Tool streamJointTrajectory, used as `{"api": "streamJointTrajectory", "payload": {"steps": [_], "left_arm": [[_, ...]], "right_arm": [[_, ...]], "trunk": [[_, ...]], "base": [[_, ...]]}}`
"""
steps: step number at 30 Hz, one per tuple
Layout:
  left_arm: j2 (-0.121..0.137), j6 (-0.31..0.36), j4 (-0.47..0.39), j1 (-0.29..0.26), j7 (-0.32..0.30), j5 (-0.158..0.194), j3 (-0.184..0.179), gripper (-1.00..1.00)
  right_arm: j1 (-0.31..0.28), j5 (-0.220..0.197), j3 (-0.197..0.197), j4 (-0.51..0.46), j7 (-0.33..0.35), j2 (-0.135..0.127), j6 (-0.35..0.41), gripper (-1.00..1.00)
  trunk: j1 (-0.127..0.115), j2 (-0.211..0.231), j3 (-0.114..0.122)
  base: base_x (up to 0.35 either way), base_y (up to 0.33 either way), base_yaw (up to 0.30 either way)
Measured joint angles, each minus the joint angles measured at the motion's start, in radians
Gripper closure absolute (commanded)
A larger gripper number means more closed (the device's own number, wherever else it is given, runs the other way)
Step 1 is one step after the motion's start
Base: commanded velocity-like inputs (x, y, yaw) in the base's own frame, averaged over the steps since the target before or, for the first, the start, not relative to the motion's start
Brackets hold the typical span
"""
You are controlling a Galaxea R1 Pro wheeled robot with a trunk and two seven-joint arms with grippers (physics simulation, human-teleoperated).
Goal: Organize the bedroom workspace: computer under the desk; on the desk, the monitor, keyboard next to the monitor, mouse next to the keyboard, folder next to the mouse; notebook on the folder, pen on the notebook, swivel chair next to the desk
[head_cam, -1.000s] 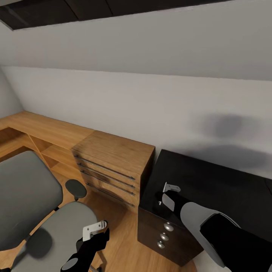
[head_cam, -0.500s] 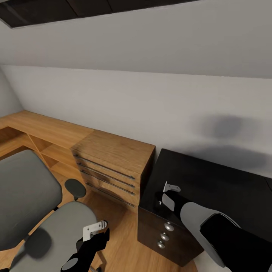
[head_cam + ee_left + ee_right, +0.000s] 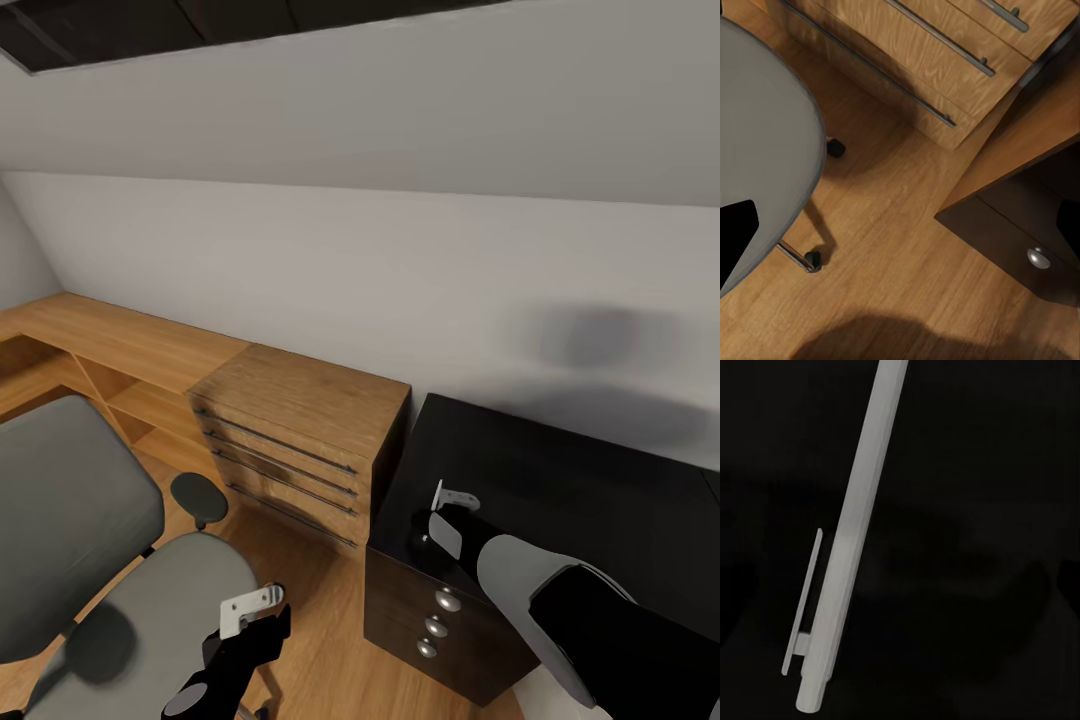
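"White fingers on the right gripper: how are they set?"

"Spread, as seen from the head view, with a gap between them and nothing gripped. They are held just above the near corner of a black surface, over a set of dark drawers."

"And where is the pen to be found?"

"It is seen lying flat on that black surface in the right wrist view, straight ahead along the line of the fingers. The pen is pale grey, with a thin clip along one side."

"Which way is it pointed?"

"The blunt clip end is in the picture; the other end is cut off at the frame's edge. Its long axis is slightly slanted across the wrist view. Whether that axis lies across the closing line of the jaws cannot be told."

"Which arm is nearer?"

"The right one, clearly. The left gripper is held low beside the swivel chair, well apart from the pen, and whether it is spread or closed cannot be told. A straight descent onto the barrel is judged to be what is called for next."
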Motion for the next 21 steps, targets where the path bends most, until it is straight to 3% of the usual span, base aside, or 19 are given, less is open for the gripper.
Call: {"api": "streamJointTrajectory", "payload": {"steps": [16, 17, 21], "left_arm": [[-0.004, 0.0, 0.0, 0.0, 0.0, 0.001, -0.002, -1.0], [-0.004, 0.0, 0.0, 0.0, 0.0, 0.001, -0.002, -1.0], [-0.005, 0.001, 0.0, 0.0, 0.0, 0.001, -0.001, -1.0]], "right_arm": [[-0.001, 0.001, -0.001, -0.013, -0.001, 0.001, 0.0, -1.0], [-0.001, 0.001, -0.001, -0.013, -0.001, 0.001, 0.0, 1.0], [0.0, 0.0, -0.002, -0.014, -0.001, 0.001, 0.0, 1.0]], "trunk": [[0.027, -0.05, -0.022], [0.027, -0.05, -0.022], [0.027, -0.05, -0.022]], "base": [[0.0, 0.0, 0.0], [0.0, 0.0, 0.0], [0.0, 0.0, 0.0]]}}
